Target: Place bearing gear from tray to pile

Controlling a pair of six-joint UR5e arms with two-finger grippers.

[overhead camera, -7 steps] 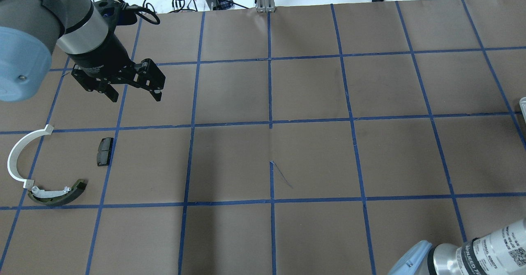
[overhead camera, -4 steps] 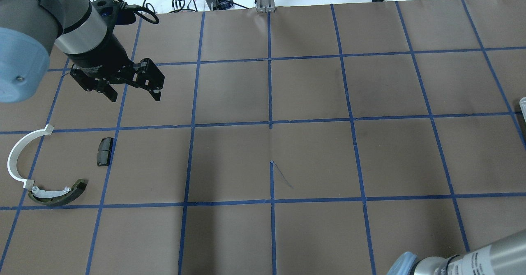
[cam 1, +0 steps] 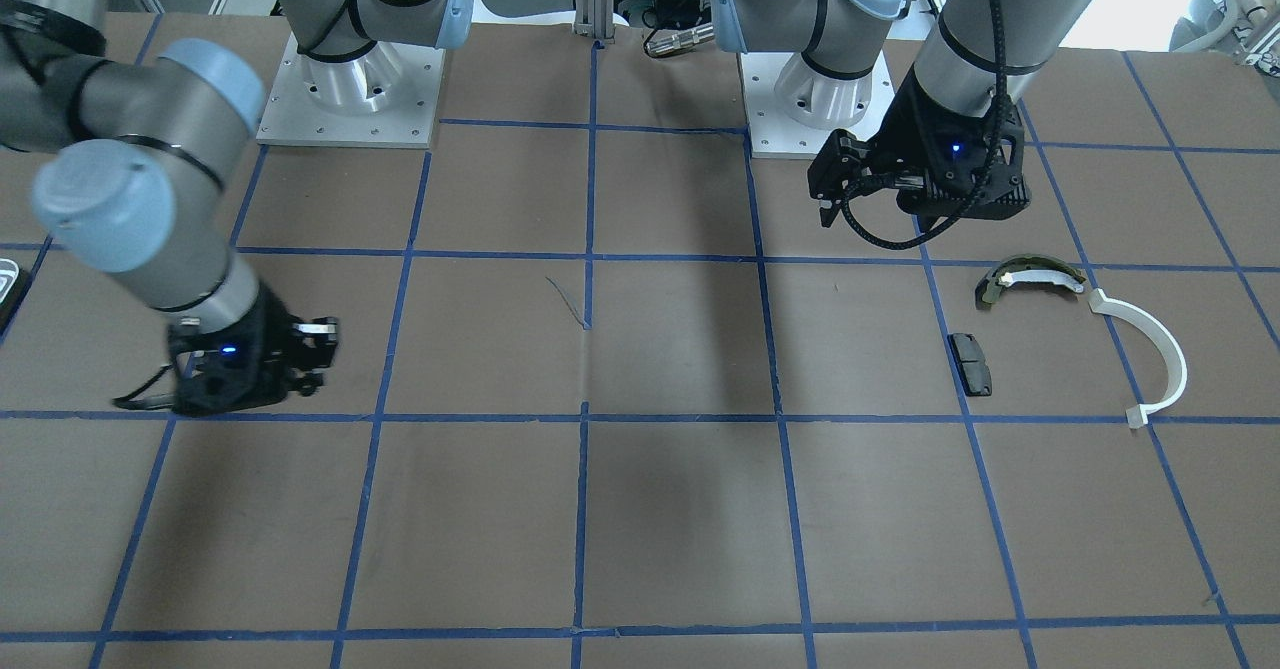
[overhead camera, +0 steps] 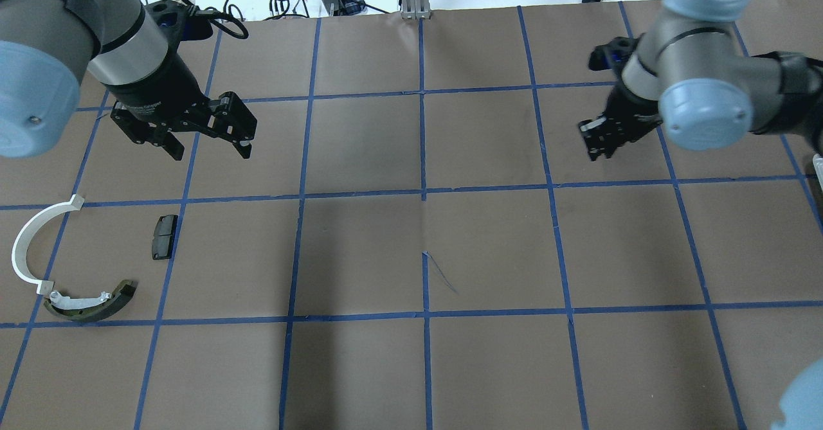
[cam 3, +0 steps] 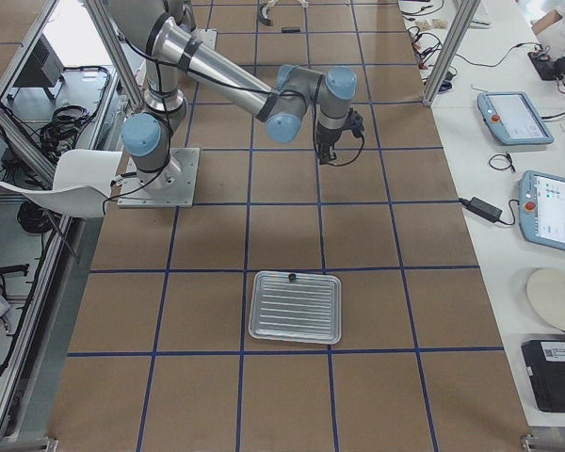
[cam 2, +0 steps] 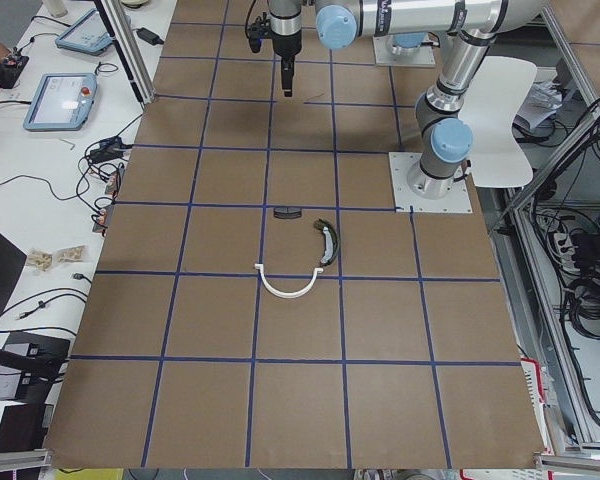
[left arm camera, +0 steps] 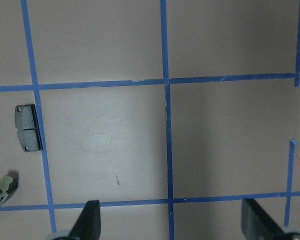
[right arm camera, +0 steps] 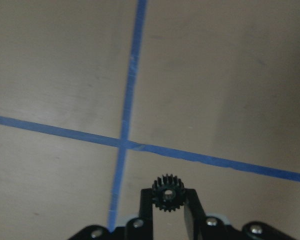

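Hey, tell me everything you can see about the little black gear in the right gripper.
The gear is small, black and round, with short teeth all around and a pale-ringed hole at its centre. It looks matte; plastic or metal, I cannot tell. Its flat face turns toward the wrist camera. The right gripper pinches it by its sides, nothing else touching it, above the brown paper near a crossing of blue tape lines.
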